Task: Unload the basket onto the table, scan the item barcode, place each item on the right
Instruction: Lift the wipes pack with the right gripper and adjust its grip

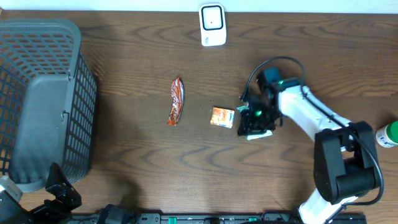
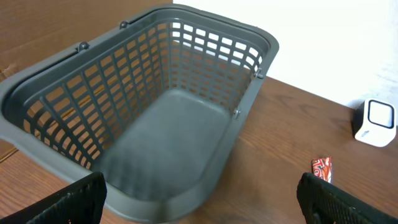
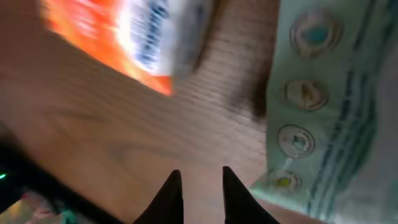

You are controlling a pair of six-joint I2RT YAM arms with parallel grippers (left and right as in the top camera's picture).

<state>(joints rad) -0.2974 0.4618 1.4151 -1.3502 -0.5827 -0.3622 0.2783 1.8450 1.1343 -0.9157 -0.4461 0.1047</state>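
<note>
Overhead top-down, left wrist high, right seemingly nearest

White arm, black right gripper, black cable

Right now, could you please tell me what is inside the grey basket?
Nothing shows inside the basket: its floor is bare in both the overhead and left wrist views. The left end effector has a finger over its near rim, so that corner is unseen.

Orange packet beside green pouch
</note>
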